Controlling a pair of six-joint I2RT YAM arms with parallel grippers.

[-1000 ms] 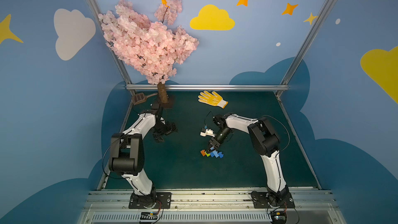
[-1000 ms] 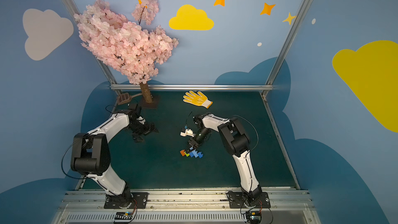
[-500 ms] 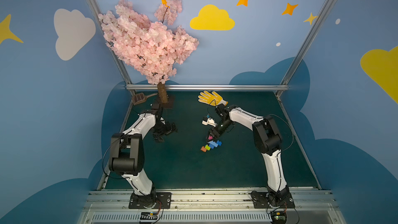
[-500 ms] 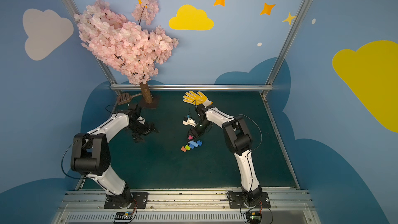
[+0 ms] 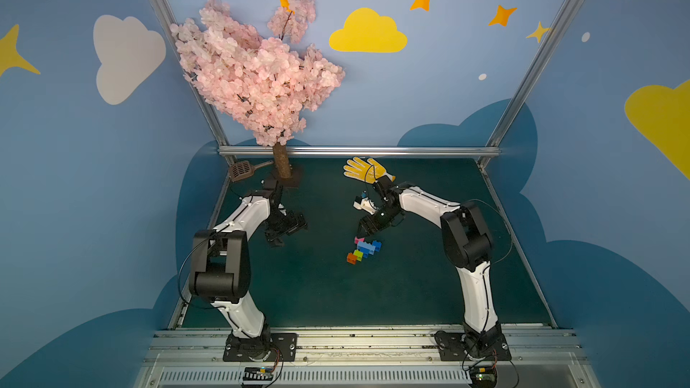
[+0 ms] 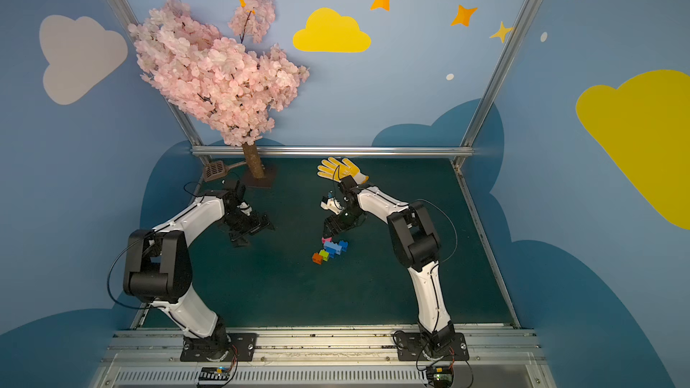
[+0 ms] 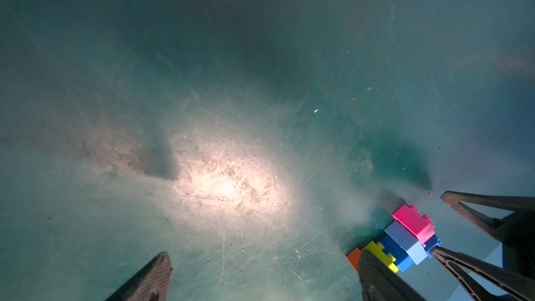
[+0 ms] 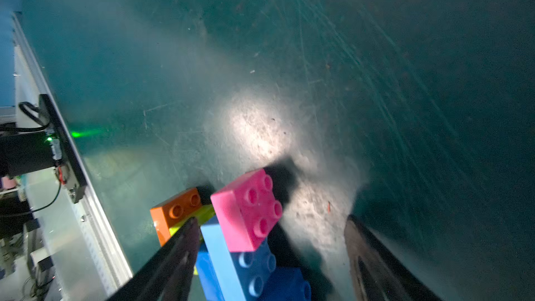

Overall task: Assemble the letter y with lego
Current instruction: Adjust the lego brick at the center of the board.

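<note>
Retreat: in both top views the right claw (image 5: 364, 232) hangs spread just above the multicolour plastic-brick letter y (image 5: 364, 250). Right wrist: fingers (image 8: 179, 250) flank its pink tip (image 8: 246, 212); rise straight. Left wrist: left claw (image 7: 265, 256) spread, letter beside.

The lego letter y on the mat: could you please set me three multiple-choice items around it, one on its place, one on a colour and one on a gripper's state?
1. Where is the letter y?
A. Lifted in the air
B. Flat on the green mat, close by the right gripper
C. Nowhere in view

2. Which colour is its brick nearest that gripper?
A. Orange
B. Lime green
C. Pink

3. How does the right gripper stand?
A. Open, holding nothing
B. Shut on the figure
C. Shut, empty

Key: 1 B, both top views show it lying on bare mat. 2 C, the pink brick sits at the gripper-side end. 3 A, the right wrist view shows its fingers wide apart.
</note>
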